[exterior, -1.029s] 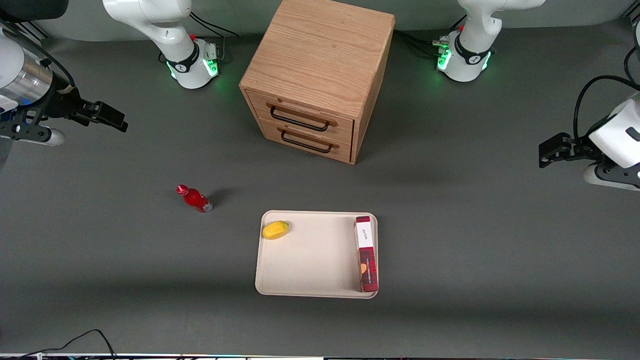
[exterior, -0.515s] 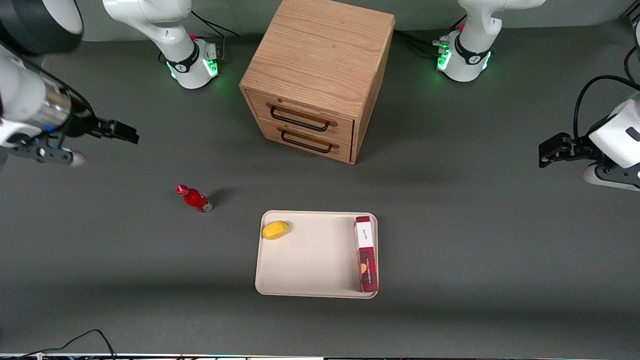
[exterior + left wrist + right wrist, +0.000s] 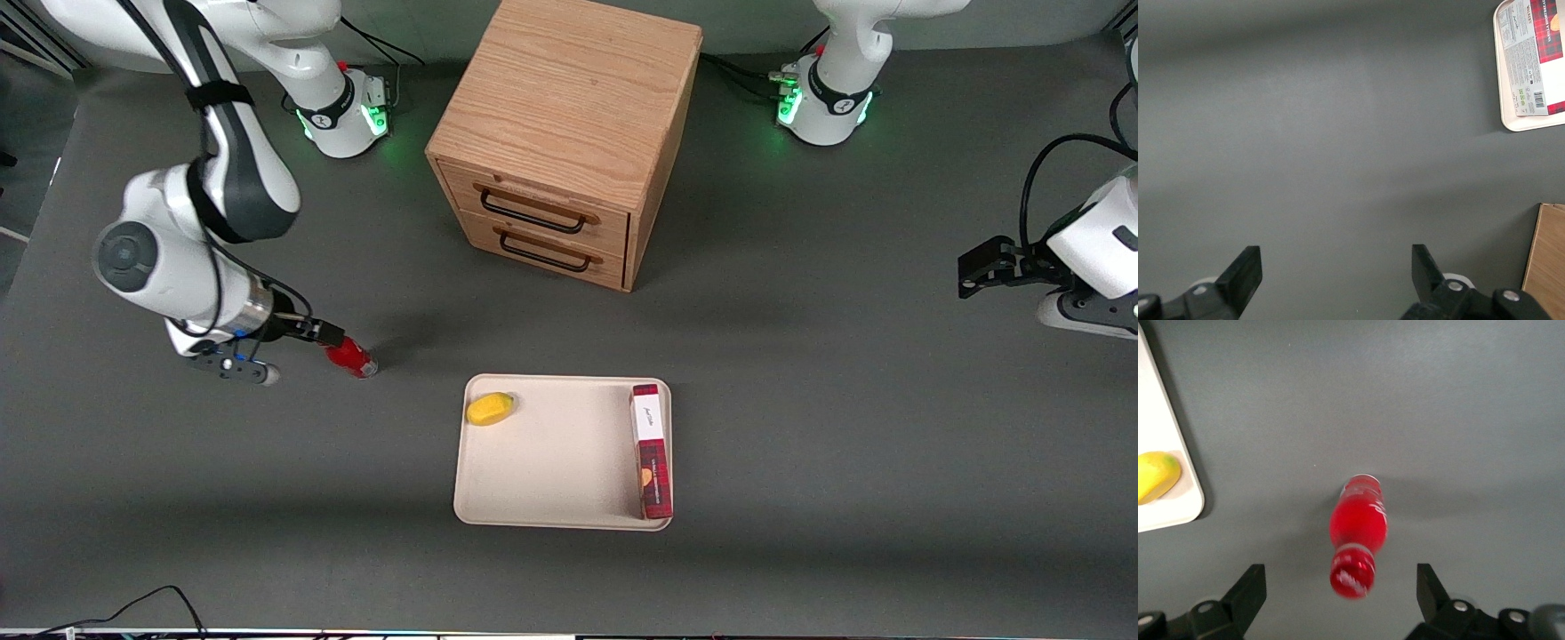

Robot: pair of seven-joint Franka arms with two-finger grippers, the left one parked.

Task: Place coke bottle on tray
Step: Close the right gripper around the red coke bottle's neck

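The coke bottle (image 3: 353,356), small and red with a red cap and a clear base, stands on the grey table beside the cream-beige tray (image 3: 551,462), toward the working arm's end. In the right wrist view the bottle (image 3: 1358,527) points its cap between my wide-open fingers (image 3: 1248,590). My gripper (image 3: 331,336) hangs above the bottle's cap, open and holding nothing. The tray's corner also shows in the right wrist view (image 3: 1178,500).
A yellow fruit (image 3: 490,409) and a long red-and-white box (image 3: 651,450) lie on the tray. A wooden two-drawer cabinet (image 3: 560,133) stands farther from the front camera than the tray. A black cable (image 3: 133,609) lies at the table's near edge.
The right arm swung in from the table's edge and came down over the bottle. The bottle, tray, fruit and box have not moved.
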